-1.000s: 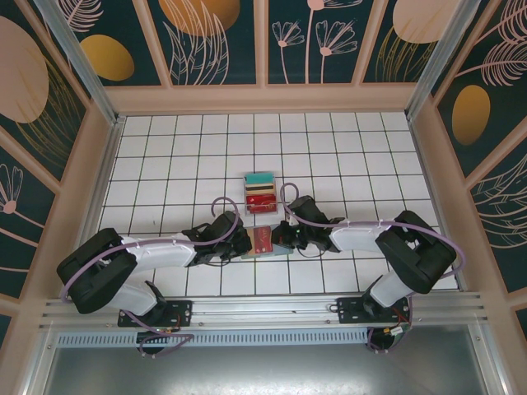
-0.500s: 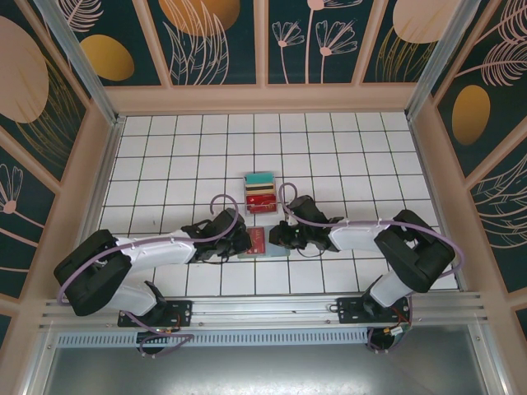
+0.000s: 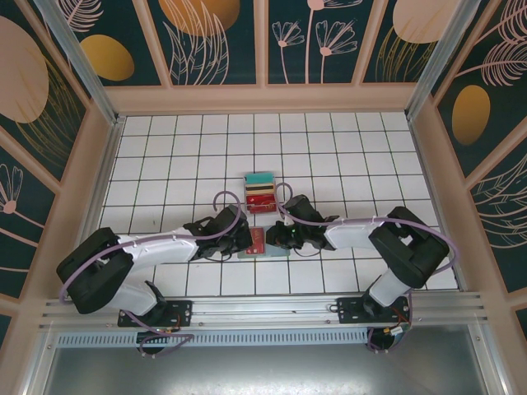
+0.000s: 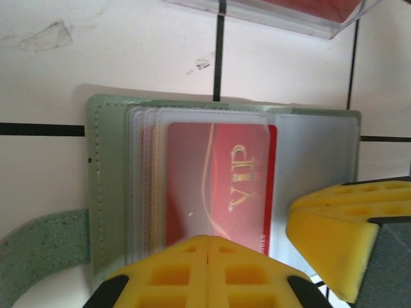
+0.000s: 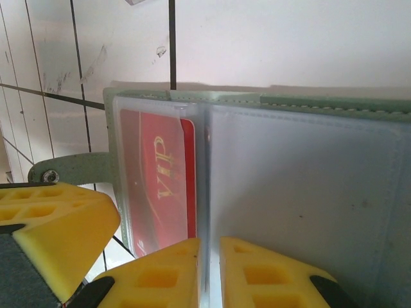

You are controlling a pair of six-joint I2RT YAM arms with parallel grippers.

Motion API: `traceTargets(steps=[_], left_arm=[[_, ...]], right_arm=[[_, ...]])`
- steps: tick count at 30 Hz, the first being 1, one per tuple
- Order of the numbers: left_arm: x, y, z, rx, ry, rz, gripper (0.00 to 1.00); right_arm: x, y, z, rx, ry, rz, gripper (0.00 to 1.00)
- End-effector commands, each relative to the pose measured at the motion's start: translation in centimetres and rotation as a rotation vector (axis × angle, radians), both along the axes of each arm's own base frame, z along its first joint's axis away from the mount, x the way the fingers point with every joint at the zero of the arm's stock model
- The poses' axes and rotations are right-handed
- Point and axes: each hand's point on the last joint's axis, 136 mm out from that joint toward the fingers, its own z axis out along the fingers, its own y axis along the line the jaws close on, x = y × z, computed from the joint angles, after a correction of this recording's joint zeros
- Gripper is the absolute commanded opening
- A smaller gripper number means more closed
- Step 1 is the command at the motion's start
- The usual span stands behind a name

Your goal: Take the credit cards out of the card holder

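L arm & R arm nudged inward at near-edge centre of surface, where card holder lies open. R pincer is part open over its clear sleeve. L pincer is pressed together at red credit card edge, prob. to pull.

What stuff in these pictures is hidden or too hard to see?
- Bottom of the red VIP card: left wrist view, covered by the left gripper.
- Anything behind it: only thin edges show inside the card holder, so no counting cards.
- The clear tray: left wrist view, cut off by the top edge.
- Top view: card holder looks tiny, partly under the left gripper and right gripper.
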Motion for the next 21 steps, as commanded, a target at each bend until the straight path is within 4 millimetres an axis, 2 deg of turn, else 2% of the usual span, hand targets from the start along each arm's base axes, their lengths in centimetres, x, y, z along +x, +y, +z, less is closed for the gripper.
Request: traceTargets(steps=[1,6,14,21], left_arm=[[-0.3,0.9,-1.2,0.03,0.023,0.021,0.06],[-0.5,1.7,-1.7,0.064,0.034,0.036,0.05],[0.1,1.6,0.1,0.039,-0.013,0.052,0.04],[-0.5,1.6,-1.3,0.045,0.02,0.038,0.02]], right_arm=[[0.2,1.1,0.8,0.027,-0.02,0.029,0.16],[0.0,1.3,0.5,0.028,-0.013,0.041,0.16],[-0.1,1.8,0.7,0.035,-0.015,0.055,0.17],[-0.1,1.8,0.2,0.026,-0.006,0.056,0.17]])
